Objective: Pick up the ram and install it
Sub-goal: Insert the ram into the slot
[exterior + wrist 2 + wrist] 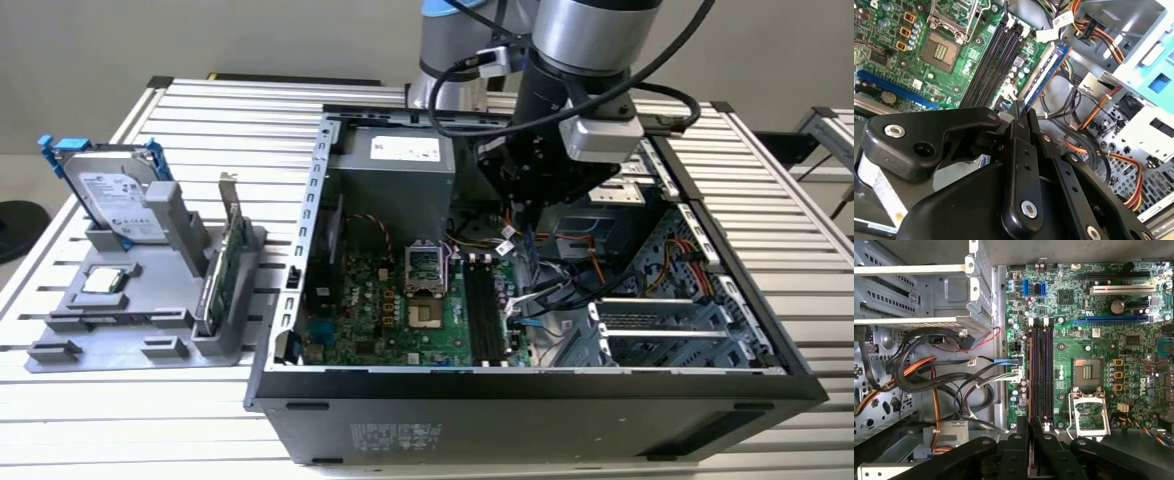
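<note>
1. Inside the open case [534, 385], the gripper [525, 215] hangs over the board [400, 310], near the black memory slots [481, 310].
2. Its fingers [1019, 150] are clenched on the ram [1046, 72], pinching the stick near its middle between their tips.
3. In the second wrist view the ram is a thin blue strip with pale labels. It stands on edge, and its long axis runs straight through between the fingertips.
4. That axis lies parallel to the slots [994, 60]. One end points away from the gripper [1021, 107] toward the white cable plugs at the slots' far end.
5. The ram sits just beside the slots, on the side of the orange and black cables [1094, 115]. I cannot tell whether it touches a slot.
6. In the first wrist view the gripper [1029, 422] lines up with the end of the slots [1041, 370], and the socket [1086, 372] lies next to them.
7. Outside the case, at the exterior view's left, a grey stand [134, 330] holds a drive [120, 195] and a green card [220, 270], both upright.
</note>
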Controlling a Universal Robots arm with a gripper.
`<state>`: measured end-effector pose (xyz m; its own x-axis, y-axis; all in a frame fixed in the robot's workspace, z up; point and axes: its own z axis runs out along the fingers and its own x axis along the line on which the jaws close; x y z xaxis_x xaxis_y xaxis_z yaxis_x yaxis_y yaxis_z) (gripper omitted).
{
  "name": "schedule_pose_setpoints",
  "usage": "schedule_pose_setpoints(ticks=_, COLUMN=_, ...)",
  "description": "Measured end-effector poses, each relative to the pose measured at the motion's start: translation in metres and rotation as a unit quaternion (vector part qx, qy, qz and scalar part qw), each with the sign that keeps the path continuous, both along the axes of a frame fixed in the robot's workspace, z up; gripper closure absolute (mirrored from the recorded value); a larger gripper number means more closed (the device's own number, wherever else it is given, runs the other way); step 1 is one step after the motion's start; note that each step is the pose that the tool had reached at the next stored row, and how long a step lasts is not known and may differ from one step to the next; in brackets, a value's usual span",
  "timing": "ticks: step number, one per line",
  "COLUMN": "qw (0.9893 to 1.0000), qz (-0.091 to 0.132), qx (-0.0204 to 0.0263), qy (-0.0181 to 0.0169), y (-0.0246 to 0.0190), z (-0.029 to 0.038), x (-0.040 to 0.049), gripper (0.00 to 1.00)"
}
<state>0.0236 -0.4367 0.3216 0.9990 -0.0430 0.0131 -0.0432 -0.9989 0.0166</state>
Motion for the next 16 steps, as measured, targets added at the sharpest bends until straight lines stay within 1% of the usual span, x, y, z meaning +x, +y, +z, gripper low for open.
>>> schedule_pose_setpoints(ticks=4, qw=1.0, qz=0.007, qx=0.0001, qy=0.0, y=-0.0012, z=-0.0049, x=-0.0004, gripper=1.0)
schedule_pose_setpoints(ticks=14, qw=1.0, qz=0.008, qx=0.0, qy=0.0, y=-0.0049, z=-0.0149, x=-0.0005, gripper=1.0)
schedule_pose_setpoints(ticks=16, qw=1.0, qz=0.008, qx=0.0, qy=0.0, y=-0.0054, z=-0.0158, x=-0.0005, gripper=1.0)
